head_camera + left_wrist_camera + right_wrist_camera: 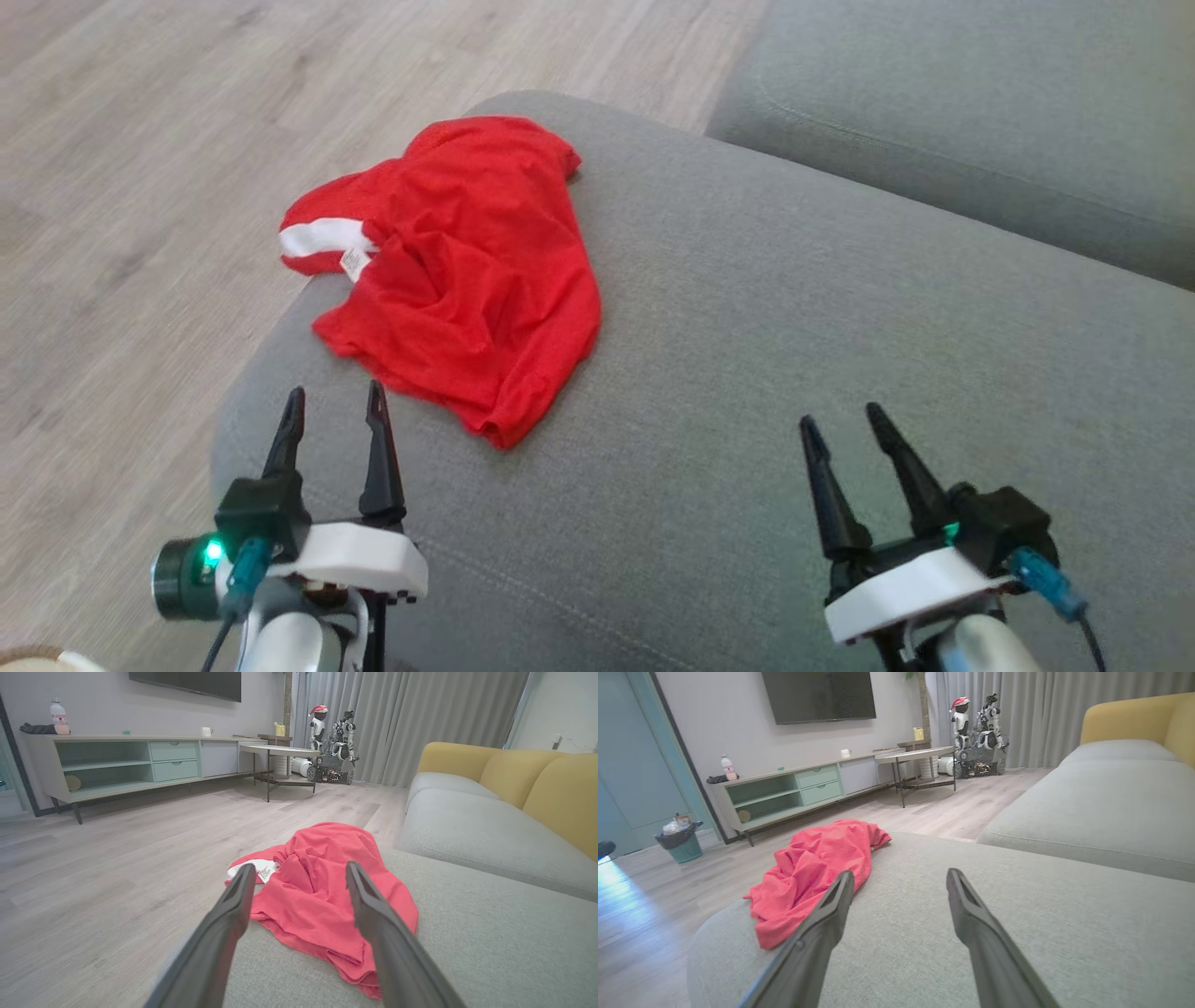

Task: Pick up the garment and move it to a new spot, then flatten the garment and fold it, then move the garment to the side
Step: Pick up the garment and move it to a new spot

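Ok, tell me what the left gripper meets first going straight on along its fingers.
Probably the red garment, just ahead of the open left gripper; its height above the cushion is unclear.

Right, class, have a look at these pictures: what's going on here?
A two-armed robot faces a grey sofa, where a crumpled red garment lies near the seat's left edge. Both grippers are open and hold nothing. The left gripper points at the garment, close but not touching it. The right gripper is over bare cushion further right. The garment is not yet picked up.
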